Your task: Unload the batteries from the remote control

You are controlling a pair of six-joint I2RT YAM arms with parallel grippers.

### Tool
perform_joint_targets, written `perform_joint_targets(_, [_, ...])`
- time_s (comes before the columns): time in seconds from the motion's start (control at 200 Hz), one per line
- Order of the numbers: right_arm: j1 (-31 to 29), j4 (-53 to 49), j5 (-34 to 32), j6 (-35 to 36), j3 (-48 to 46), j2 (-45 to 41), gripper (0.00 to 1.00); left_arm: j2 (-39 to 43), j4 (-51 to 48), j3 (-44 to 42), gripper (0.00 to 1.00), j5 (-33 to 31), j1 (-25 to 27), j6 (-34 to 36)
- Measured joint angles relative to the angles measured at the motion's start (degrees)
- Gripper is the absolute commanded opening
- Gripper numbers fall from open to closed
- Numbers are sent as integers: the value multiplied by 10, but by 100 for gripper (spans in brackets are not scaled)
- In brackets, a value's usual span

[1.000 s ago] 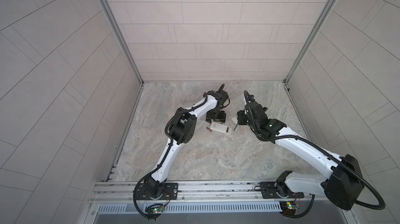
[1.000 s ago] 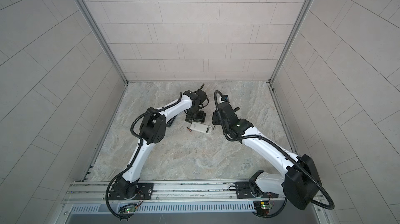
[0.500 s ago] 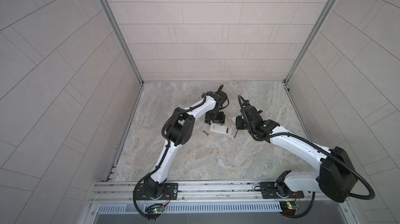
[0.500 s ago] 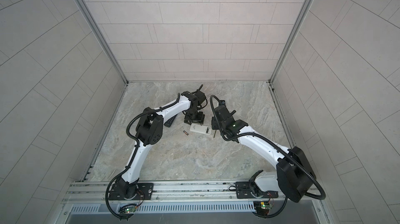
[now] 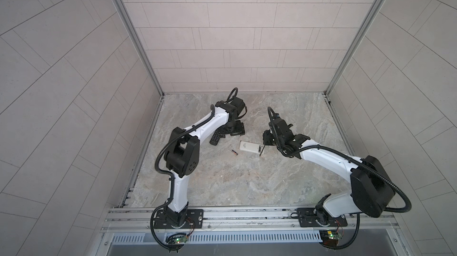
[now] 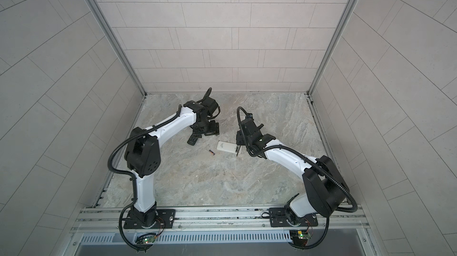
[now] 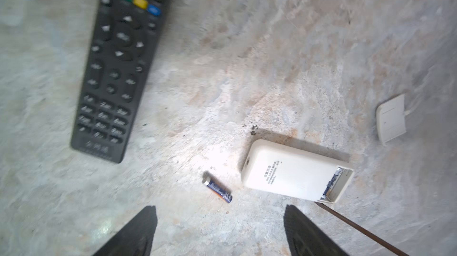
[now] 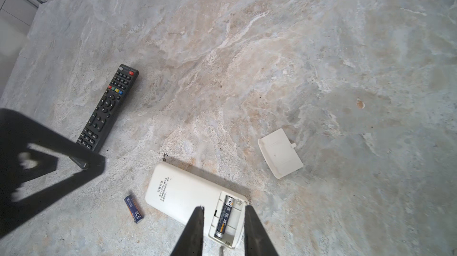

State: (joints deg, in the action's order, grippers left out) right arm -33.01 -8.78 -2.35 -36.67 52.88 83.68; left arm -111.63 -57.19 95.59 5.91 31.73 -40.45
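Right wrist view: white remote (image 8: 180,193) is laid face down on the bench (image 8: 272,44), compartment uncovered. A battery (image 8: 224,217) is seated inside; a second battery (image 8: 134,209) is laid loose just beside it. White cover (image 8: 280,153) and black remote (image 8: 106,109) are set apart. Right pincer (image 8: 223,207) is clenched on a screwdriver (image 7: 358,227), tip at the compartment end. Left pincer (image 7: 220,207) is spread wide, nothing held.
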Motion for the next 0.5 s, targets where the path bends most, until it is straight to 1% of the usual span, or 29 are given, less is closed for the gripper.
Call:
perform_joint_targets(0.065, [0,4,1,0,4,6,0,26,16,-45,88,12,1,-30])
perform_joint_targets(0.15, [0,7,1,0,10,13,0,37,38,-101,88,27,6,-61])
perform_joint_targets(0.235, [-1,8,-3,0,17,19,0,25,38,-110,88,31,8,-69])
perform_joint_targets(0.315, [-1,6,-12,2,23,24,0,5,30,-71,88,31,11,-62])
perform_joint_targets(0.43, [-3,-5,-33,7,34,30,0,-45,12,41,87,23,12,-34])
perform_joint_targets(0.5, [-3,-14,-49,13,39,31,0,-71,2,88,86,14,12,-15])
